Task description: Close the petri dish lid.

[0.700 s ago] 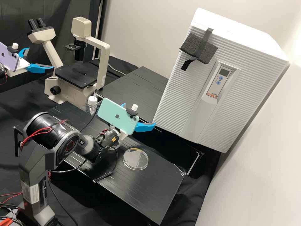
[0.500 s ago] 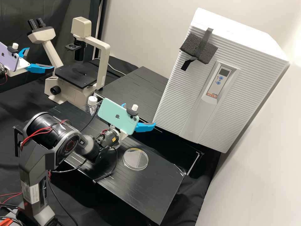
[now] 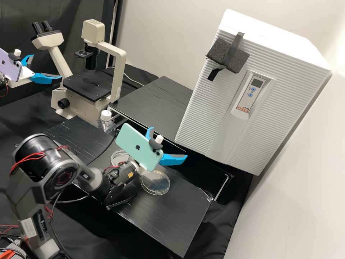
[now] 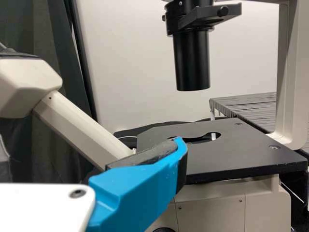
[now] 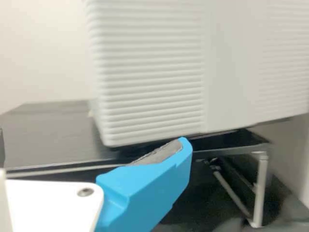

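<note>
In the high view, a clear round petri dish part [image 3: 155,183] lies flat on the black bench, just below my right gripper [image 3: 169,142]. Another clear round piece [image 3: 118,157] is farther left, partly hidden by the right arm; which one is the lid I cannot tell. The right gripper is open and empty above the bench. My left gripper [image 3: 47,66] stands open and empty beside the microscope at the upper left. The left wrist view has the left gripper [image 4: 91,147] before the microscope stage; the right wrist view has the right gripper [image 5: 91,143] facing the white ribbed box.
A beige microscope [image 3: 118,77] stands at the back left, with a clear bottle [image 3: 106,126] in front of it. The big white ribbed box [image 3: 248,93] rises at the right. A raised black shelf [image 3: 151,104] lies behind the bench.
In the high view my right gripper has shifted down and slightly right, and its far finger shows more. The upper arm swung left, uncovering the second clear round piece. The left arm stayed still.
</note>
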Robot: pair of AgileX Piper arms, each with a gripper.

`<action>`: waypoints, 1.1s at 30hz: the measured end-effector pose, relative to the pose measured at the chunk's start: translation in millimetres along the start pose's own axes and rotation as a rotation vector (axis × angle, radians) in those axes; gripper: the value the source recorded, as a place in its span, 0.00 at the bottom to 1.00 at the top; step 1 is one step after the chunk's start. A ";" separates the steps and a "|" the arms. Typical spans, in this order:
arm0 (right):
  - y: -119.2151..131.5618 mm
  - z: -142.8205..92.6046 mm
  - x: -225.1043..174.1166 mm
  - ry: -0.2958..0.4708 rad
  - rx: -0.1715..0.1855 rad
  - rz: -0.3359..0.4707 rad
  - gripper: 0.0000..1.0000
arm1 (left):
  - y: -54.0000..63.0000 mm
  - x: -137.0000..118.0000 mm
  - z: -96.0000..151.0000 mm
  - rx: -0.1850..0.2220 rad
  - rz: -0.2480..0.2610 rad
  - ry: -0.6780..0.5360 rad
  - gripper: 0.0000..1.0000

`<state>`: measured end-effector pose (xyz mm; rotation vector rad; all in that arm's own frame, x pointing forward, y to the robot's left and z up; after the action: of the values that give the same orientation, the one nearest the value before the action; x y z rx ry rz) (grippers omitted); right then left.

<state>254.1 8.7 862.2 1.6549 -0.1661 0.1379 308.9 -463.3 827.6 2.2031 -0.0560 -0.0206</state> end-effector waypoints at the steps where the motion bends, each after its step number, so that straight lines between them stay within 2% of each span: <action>1: 2.6 2.8 -4.2 -0.006 0.003 0.008 1.00 | 0.0 0.0 0.0 0.000 0.000 0.000 1.00; 5: 9.5 11.5 -20.9 -0.014 0.002 0.033 1.00 | 0.0 0.0 0.0 0.000 0.000 0.000 1.00; 13: 9.5 35.0 -47.7 -0.087 -0.010 0.007 1.00 | 0.0 0.0 0.0 0.000 0.000 0.000 1.00; 18: 11.7 45.3 -59.9 -0.124 0.003 0.004 1.00 | 0.0 0.0 0.0 0.000 0.000 0.000 1.00; 24: 14.7 48.8 -73.1 -0.124 0.014 0.000 1.00 | 0.0 0.0 0.0 0.000 0.000 0.000 1.00; 33: 13.2 50.9 -89.3 -0.120 -0.003 -0.025 1.00 | 0.0 0.0 0.0 0.000 0.000 0.000 1.00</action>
<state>163.5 -40.8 853.6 1.6621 -0.2363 0.0199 308.9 -463.3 827.6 2.2031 -0.0560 -0.0206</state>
